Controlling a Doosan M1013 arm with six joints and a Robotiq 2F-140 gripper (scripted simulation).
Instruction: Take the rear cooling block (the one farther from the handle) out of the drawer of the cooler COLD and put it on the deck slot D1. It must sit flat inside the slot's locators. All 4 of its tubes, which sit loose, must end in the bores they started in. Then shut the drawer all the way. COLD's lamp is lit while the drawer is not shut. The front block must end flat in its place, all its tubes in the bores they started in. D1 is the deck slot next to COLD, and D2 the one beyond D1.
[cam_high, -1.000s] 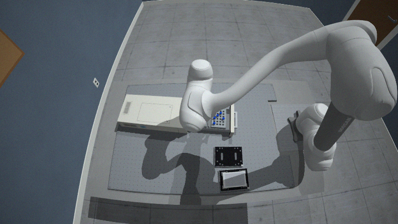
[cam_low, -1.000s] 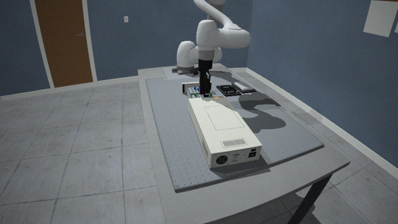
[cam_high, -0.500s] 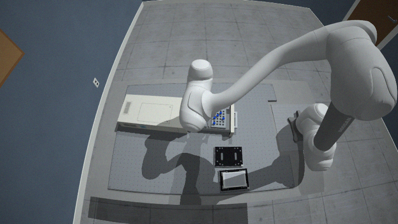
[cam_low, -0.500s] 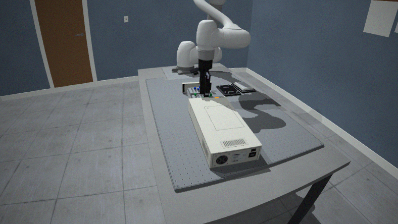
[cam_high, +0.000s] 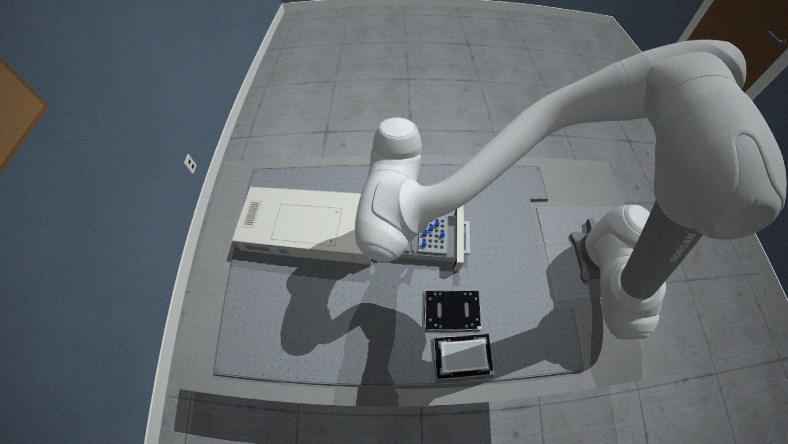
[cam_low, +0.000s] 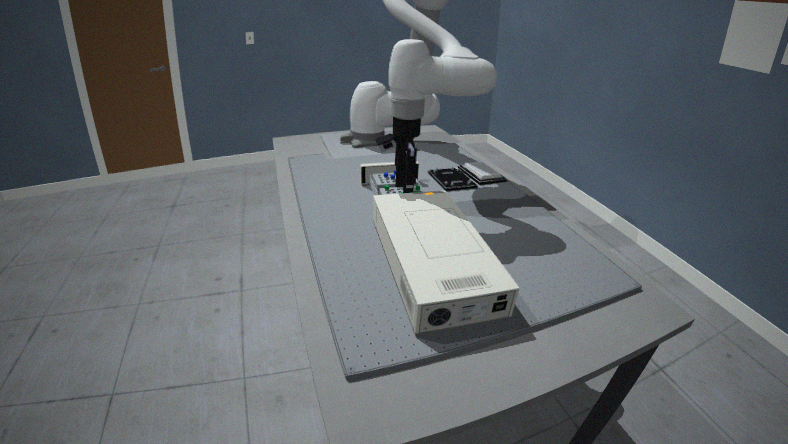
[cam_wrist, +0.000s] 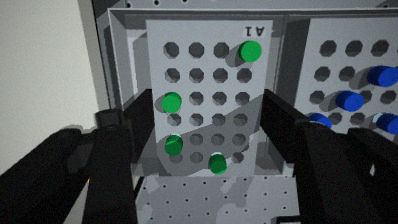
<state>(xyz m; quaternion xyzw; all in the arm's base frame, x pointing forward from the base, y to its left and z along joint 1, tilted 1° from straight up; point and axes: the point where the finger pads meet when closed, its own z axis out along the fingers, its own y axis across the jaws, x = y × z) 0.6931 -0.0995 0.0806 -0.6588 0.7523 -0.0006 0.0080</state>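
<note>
Two fingers of gripper (cam_low: 408, 188) (cam_wrist: 208, 97) are pinching rear block (cam_low: 395, 188) (cam_wrist: 207, 86) (four green tubes (cam_low: 387, 187) (cam_wrist: 171, 102) sitting loose); you're needing slow, level lift.

No visible change, no shift made out
</note>
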